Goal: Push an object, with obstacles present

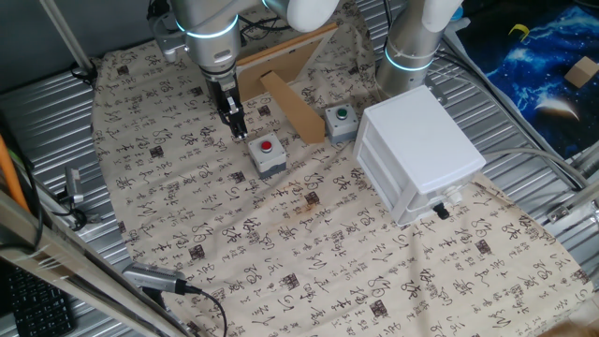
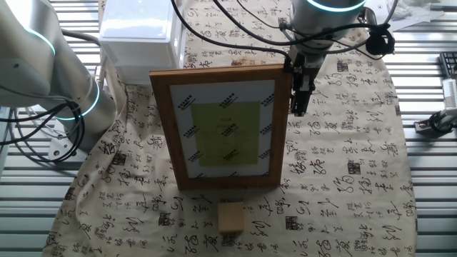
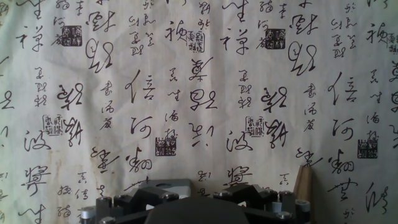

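Observation:
The small tan wooden block (image 2: 230,218) lies on the patterned cloth in front of the wooden picture frame (image 2: 221,128); it is hidden in the one fixed view. My gripper (image 1: 240,131) points down beside the frame's edge, its dark fingers wide open and holding nothing, just left of the grey red-button box (image 1: 267,154). In the other fixed view the gripper (image 2: 298,108) hangs at the frame's right side, far from the block. The hand view shows the gripper (image 3: 194,194) above bare cloth, with a wooden edge (image 3: 303,185) at lower right.
The grey green-button box (image 1: 341,120) sits right of the frame's strut (image 1: 295,108). The large white drawer cabinet (image 1: 421,150) stands at the right. A second robot base (image 1: 412,47) is behind it. Corrugated metal surrounds the cloth (image 1: 281,253).

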`<state>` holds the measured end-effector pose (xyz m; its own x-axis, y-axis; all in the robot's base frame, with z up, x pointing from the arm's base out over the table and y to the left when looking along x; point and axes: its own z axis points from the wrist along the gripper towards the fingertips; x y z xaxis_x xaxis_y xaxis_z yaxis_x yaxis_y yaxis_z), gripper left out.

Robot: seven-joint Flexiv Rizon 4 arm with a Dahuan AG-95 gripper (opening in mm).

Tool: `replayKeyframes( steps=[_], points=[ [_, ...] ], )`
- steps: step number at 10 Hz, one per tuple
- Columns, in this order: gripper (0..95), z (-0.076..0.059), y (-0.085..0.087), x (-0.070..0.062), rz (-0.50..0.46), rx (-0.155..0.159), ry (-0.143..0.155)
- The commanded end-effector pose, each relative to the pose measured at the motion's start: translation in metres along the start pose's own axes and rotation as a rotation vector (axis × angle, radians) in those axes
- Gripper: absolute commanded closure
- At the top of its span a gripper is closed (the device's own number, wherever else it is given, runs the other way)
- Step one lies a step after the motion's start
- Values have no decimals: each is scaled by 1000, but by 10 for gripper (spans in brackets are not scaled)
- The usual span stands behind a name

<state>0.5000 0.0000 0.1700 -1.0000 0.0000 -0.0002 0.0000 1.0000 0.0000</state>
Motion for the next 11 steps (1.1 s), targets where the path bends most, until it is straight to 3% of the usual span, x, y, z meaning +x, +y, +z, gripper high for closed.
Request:
replayKeyframes(
  steps=[1, 11],
  points=[
    [950, 0, 0, 0, -143, -54, -14],
    [950, 0, 0, 0, -142, -54, -12]
  ],
)
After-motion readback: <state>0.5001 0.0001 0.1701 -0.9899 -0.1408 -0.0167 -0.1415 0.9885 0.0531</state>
